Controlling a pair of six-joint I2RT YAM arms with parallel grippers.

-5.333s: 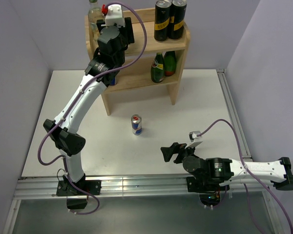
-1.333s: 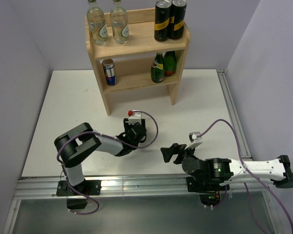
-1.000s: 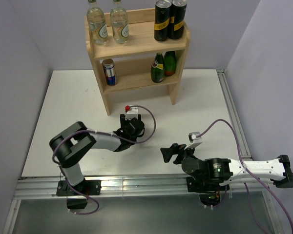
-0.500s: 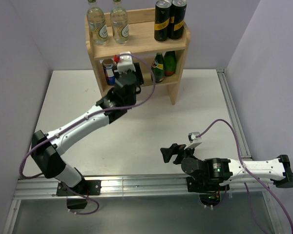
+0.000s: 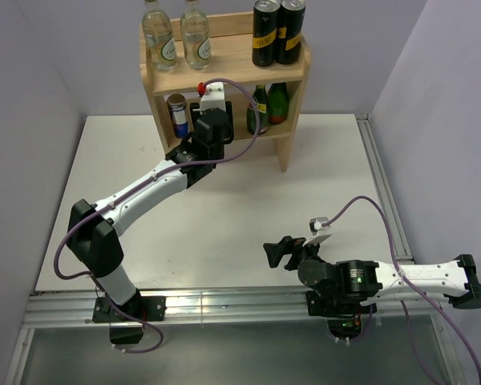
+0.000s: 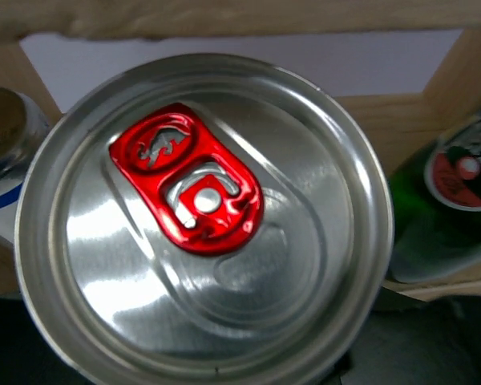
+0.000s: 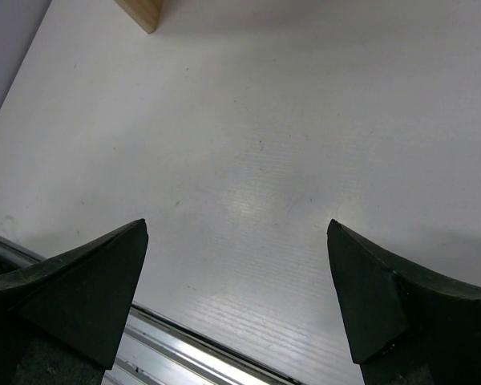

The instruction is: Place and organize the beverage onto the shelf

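The wooden shelf (image 5: 228,74) stands at the back of the table. Two clear bottles (image 5: 159,38) stand on its top board at the left. Two dark-green bottles (image 5: 261,109) stand on the lower board at the right, and a blue-silver can (image 5: 176,116) at the left. My left gripper (image 5: 211,132) reaches into the lower tier between them, shut on the second can, which it hides from above. In the left wrist view this can's silver top with red tab (image 6: 204,216) fills the frame; the fingers are hidden. My right gripper (image 5: 279,251) is open and empty over the table's near edge.
Two tall black cans (image 5: 278,32) stand on the top board at the right. In the left wrist view the other can (image 6: 2,156) is close on the left and a green bottle (image 6: 453,210) close on the right. A metal rail (image 5: 224,303) runs along the table's near edge.
My left gripper closed on the can on the table, lifted it and carried it back into the shelf's lower tier. The right arm has not moved.
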